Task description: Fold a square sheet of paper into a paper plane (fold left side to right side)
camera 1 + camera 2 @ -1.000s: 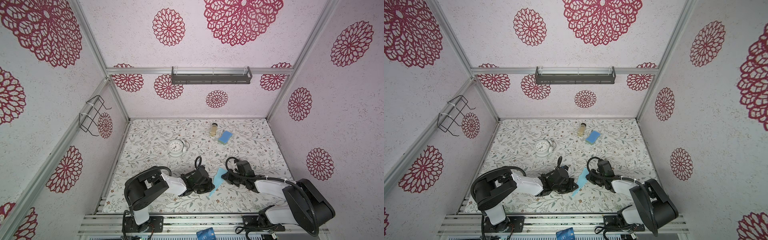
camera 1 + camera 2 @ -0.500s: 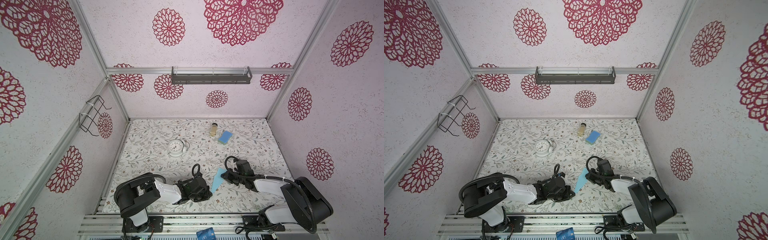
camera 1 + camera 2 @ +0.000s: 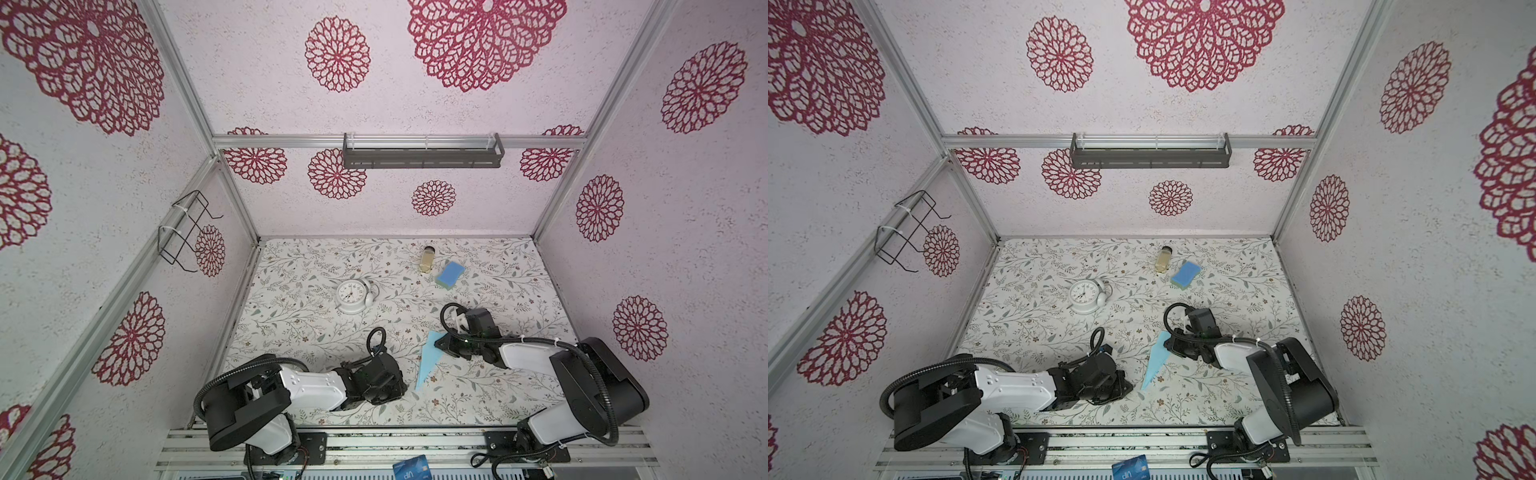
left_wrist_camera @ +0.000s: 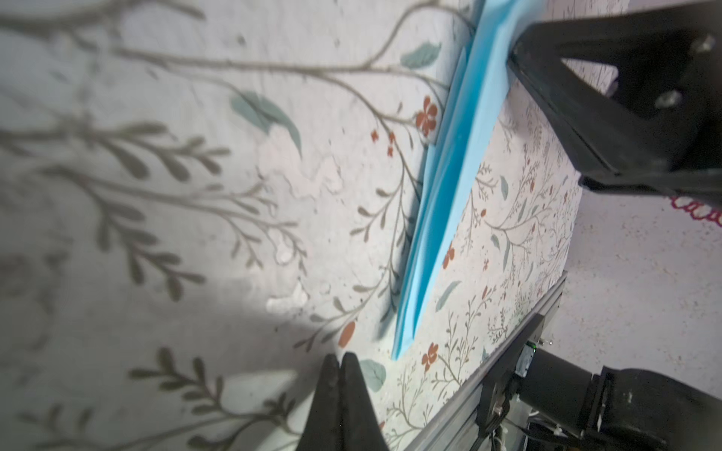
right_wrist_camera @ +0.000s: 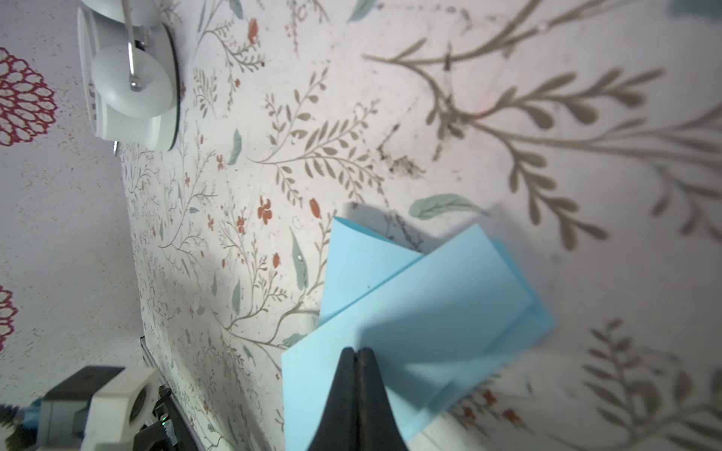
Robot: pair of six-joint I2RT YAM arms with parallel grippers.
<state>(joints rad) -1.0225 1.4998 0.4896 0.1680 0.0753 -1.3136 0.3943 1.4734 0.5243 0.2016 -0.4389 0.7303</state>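
Observation:
The square sheet of paper is folded into a long light blue paper plane point(image 3: 428, 360) point(image 3: 1156, 358). It lies on the floral table with its pointed nose toward the front edge. My right gripper point(image 3: 439, 343) point(image 5: 356, 351) is shut, and its tips rest on top of the plane's wide layered tail point(image 5: 422, 296). My left gripper point(image 3: 404, 387) point(image 4: 339, 357) is shut and holds nothing. It sits low on the table just left of the nose point(image 4: 406, 332), apart from the paper.
A white clock point(image 3: 352, 295) point(image 5: 129, 78) stands behind the left arm. A blue sponge point(image 3: 450, 274) and a small bottle point(image 3: 427, 259) lie at the back. A dark blue card point(image 3: 410, 467) sits on the front rail. A shelf and a wire rack hang on the walls.
My left arm has drawn back toward the front edge, so its gripper is now off the plane's middle and beside the nose. The right gripper has stayed on the tail.

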